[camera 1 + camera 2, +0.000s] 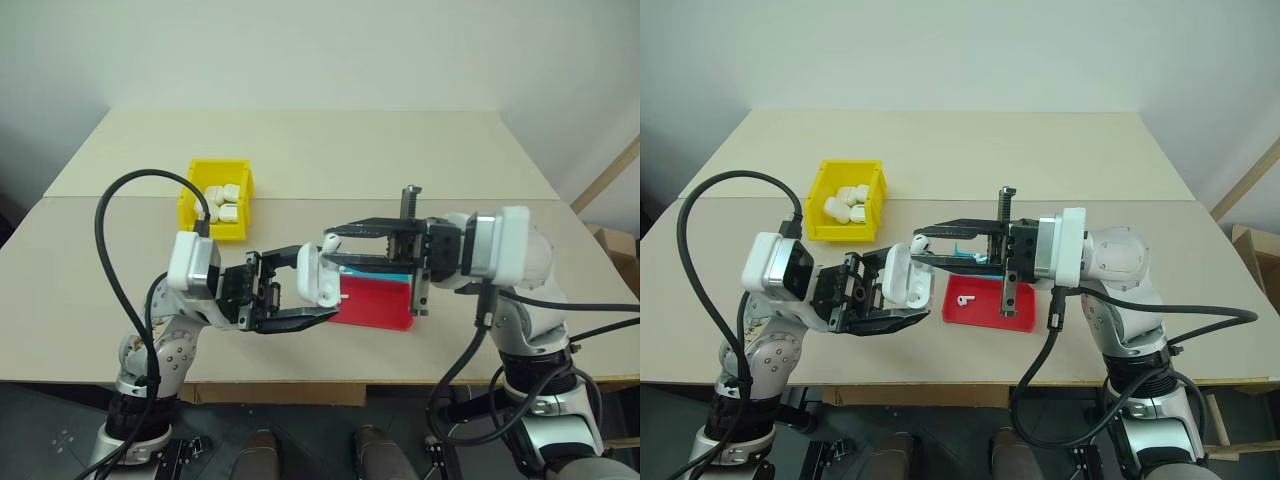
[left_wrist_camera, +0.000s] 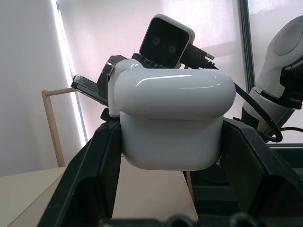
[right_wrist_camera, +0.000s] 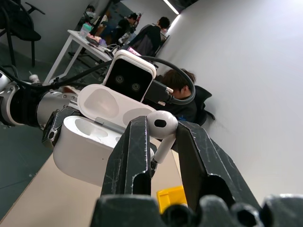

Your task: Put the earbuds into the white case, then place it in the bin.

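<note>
My left gripper (image 1: 315, 282) is shut on the white case (image 1: 318, 275), held above the table's front edge with its lid open. The right wrist view looks into the open case (image 3: 90, 137) and its empty sockets. My right gripper (image 1: 330, 246) is shut on one earbud (image 3: 162, 124), stem down, right at the case's open top. The earbud (image 1: 920, 243) sits just above the case's rim. A second earbud (image 1: 962, 298) lies on the red tray (image 1: 990, 312). The yellow bin (image 1: 212, 230) stands on the table beyond my left arm.
Several white cases (image 1: 225, 200) lie inside the bin. The red tray with a teal part (image 1: 395, 275) sits under my right gripper near the front edge. People sit at a desk (image 3: 90, 40) in the background of the right wrist view.
</note>
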